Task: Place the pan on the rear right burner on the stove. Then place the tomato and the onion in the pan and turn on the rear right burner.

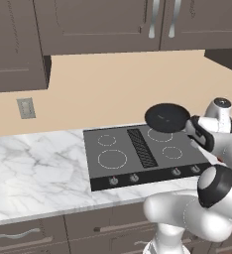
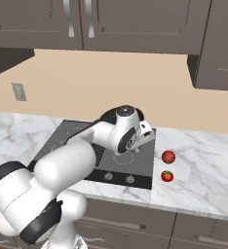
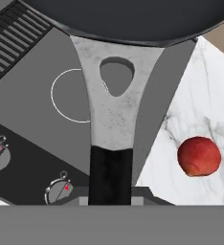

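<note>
The black pan (image 1: 166, 117) hangs tilted in the air over the back right of the stove (image 1: 122, 171), and its rim overlaps the rear right burner (image 1: 160, 138) in the left base view. My gripper (image 1: 193, 127) is shut on the pan's handle (image 3: 111, 119), with the dark grip running down between the jaws (image 3: 110, 194). In the right base view my arm hides most of the pan (image 2: 107, 116). The onion (image 2: 168, 156), a dull red ball, lies on the marble right of the stove; the hand view shows the onion (image 3: 198, 156) too. The tomato (image 2: 167, 176), with a green top, lies just in front of it.
A black vent grille (image 1: 142, 147) runs down the stove's middle and knobs (image 1: 176, 171) line its front edge. The small front right ring (image 3: 72, 95) lies under the handle. Marble counter (image 1: 33, 168) extends to both sides. Dark wall cabinets (image 1: 98, 25) hang above.
</note>
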### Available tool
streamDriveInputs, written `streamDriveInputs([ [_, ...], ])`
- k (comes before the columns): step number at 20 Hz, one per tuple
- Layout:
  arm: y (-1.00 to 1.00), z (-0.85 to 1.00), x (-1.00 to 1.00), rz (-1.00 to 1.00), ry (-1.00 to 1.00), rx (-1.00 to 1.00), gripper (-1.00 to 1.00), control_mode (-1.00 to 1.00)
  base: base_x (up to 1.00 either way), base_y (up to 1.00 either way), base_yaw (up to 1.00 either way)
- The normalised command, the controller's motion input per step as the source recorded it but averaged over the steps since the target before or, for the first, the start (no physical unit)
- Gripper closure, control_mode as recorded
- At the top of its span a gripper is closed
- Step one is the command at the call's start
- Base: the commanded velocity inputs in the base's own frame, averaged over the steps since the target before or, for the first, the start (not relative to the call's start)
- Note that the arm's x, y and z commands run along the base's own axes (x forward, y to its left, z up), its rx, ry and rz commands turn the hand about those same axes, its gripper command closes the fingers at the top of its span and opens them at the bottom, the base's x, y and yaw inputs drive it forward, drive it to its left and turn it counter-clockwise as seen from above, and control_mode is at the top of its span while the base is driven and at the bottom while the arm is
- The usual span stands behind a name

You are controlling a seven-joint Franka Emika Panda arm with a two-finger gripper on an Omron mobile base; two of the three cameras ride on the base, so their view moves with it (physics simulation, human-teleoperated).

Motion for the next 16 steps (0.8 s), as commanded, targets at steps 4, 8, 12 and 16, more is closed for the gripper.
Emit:
streamDriveInputs([
  [4, -0.24, -0.01, 0.0, 0.11, 0.0, 0.0, 1.0, -1.0, 0.0, 0.0, 0.0],
  [8, -0.26, -0.02, 0.0, 0.06, 0.0, 0.0, 1.0, -1.0, 0.0, 0.0, 0.0],
  [12, -0.04, 0.0, 0.0, 0.01, 0.0, 0.0, 1.0, -1.0, 0.0, 0.0, 0.0],
  [16, 0.0, 0.0, 0.0, 0.0, 0.04, 0.0, 1.0, -1.0, 0.0, 0.0, 0.0],
])
